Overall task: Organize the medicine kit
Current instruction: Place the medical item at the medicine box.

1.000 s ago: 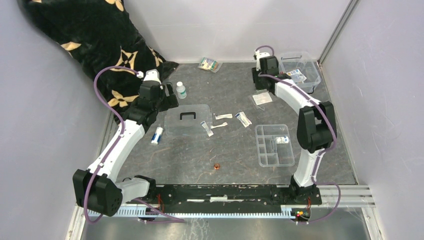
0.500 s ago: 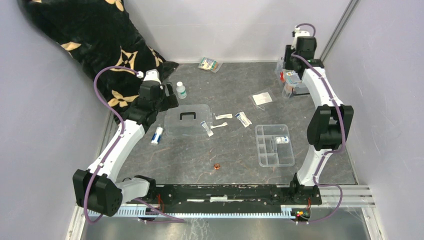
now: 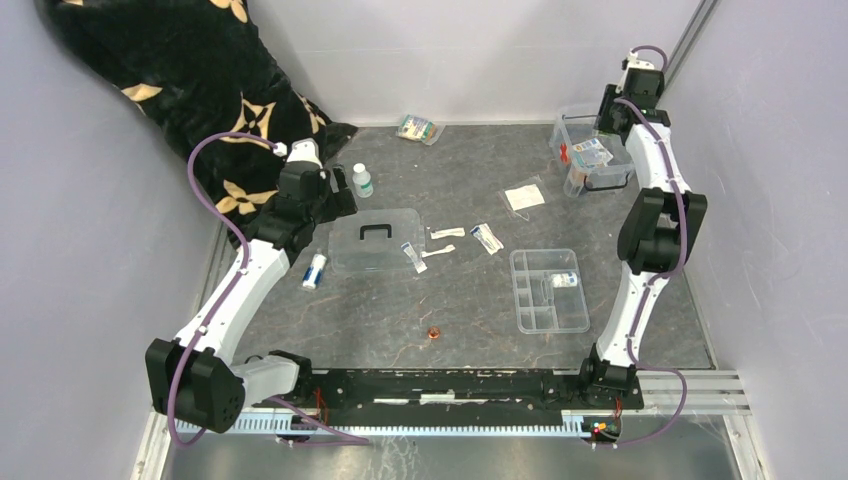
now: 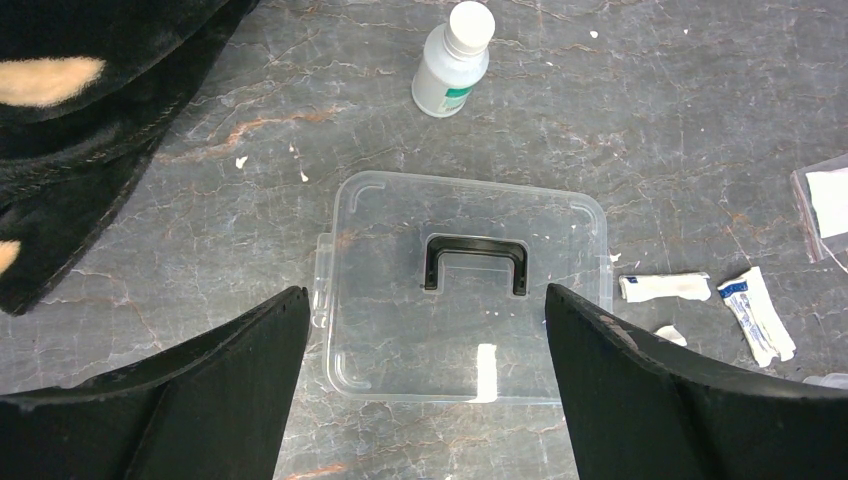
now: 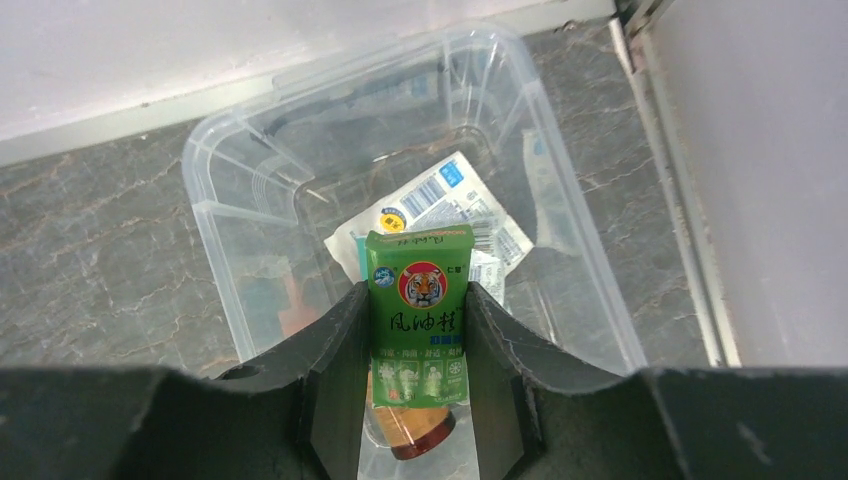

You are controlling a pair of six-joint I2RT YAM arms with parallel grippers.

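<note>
Right pincer (image 5: 418,345) pinches light, crushable carton (image 5: 419,290) by flat sides above kit (image 5: 215,190). Left pincer (image 4: 425,298) gapes empty over slippery lid (image 4: 390,345); grip handle (image 4: 476,248).

Even, diffuse overhead light; shadows are kept soft. One white glare patch is seen on the clear lid (image 4: 380,330) between the left gripper (image 4: 425,292) fingers. Print on the green carton (image 5: 419,310) clamped in the right gripper (image 5: 417,292) is resolved sharply. Finger bodies nearest both lenses are fairly sharp. Faint reflections are noted on the clear kit box (image 5: 230,230) walls ahead.

R arm (image 3: 652,165) over clear box (image 3: 570,125) at far-right corner; lid (image 3: 370,252) (black handle) mid-table.
</note>
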